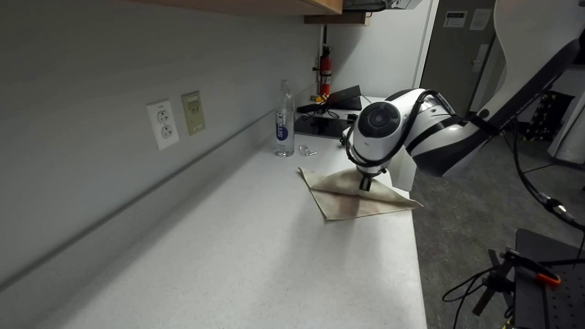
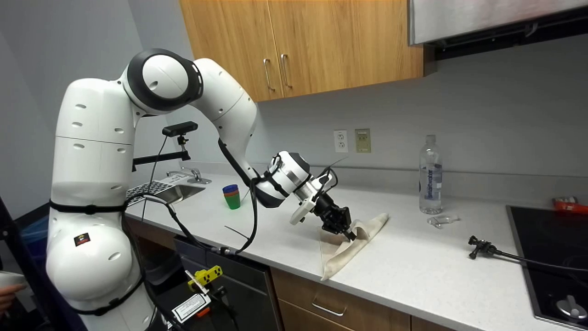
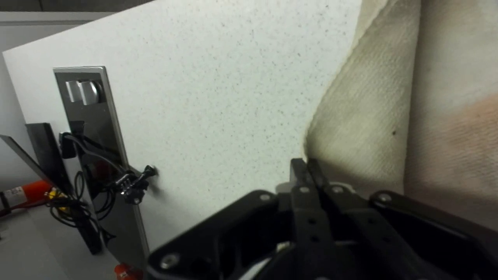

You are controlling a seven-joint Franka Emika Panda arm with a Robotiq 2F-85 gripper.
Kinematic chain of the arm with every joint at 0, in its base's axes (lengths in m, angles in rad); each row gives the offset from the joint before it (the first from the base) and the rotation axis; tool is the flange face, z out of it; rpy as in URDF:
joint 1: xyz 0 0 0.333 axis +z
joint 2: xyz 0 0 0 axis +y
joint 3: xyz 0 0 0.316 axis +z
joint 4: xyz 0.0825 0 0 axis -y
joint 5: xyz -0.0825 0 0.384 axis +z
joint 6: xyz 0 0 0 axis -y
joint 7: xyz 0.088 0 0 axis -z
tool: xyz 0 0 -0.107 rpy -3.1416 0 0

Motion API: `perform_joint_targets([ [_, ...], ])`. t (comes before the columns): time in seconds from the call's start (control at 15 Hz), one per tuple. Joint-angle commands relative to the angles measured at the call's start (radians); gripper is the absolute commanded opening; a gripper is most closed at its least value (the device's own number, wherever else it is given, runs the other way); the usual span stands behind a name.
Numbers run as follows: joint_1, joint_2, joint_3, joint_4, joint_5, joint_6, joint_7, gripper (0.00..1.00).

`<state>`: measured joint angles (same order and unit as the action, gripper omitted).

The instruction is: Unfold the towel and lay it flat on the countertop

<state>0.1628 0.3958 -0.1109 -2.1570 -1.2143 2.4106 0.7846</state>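
The beige towel (image 1: 340, 208) lies partly folded near the front edge of the white countertop (image 1: 228, 256). Its upper layer is lifted and bent into a raised flap, and a reddish stain shows on the lower layer. In an exterior view the towel (image 2: 337, 259) has one corner at the counter's front edge. In the wrist view the towel (image 3: 365, 116) runs up to my fingertips. My gripper (image 3: 307, 161) is shut with the towel's edge pinched between its tips. The gripper also shows in both exterior views (image 1: 365, 184) (image 2: 351, 236), pointing down at a tilt, low over the towel.
A clear water bottle (image 2: 430, 179) stands near the wall, with a small clear plastic piece (image 2: 442, 221) beside it. A black cooktop (image 2: 551, 257) and a cabled mount (image 2: 482, 248) lie beyond. Stacked cups (image 2: 231, 197) stand near the sink (image 2: 181, 194). Cabinets (image 2: 340, 41) hang above.
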Motion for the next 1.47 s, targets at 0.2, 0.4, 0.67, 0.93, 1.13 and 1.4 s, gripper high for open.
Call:
perform_joint_targets([
  [0.2,-0.072,0.05,0.007,0.081,-0.108,-0.128,0.149,0.0],
  [0.4,-0.11,0.074,0.012,0.102,-0.086,-0.147,0.154,0.0],
  [0.67,-0.143,0.105,0.014,0.121,-0.063,-0.154,0.151,0.0],
  [0.93,-0.159,0.127,0.022,0.137,-0.029,-0.159,0.133,0.28],
  [1.13,-0.149,0.122,0.02,0.138,-0.032,-0.158,0.148,0.49],
  [1.4,-0.129,0.063,0.031,0.105,-0.066,-0.158,0.151,0.8],
])
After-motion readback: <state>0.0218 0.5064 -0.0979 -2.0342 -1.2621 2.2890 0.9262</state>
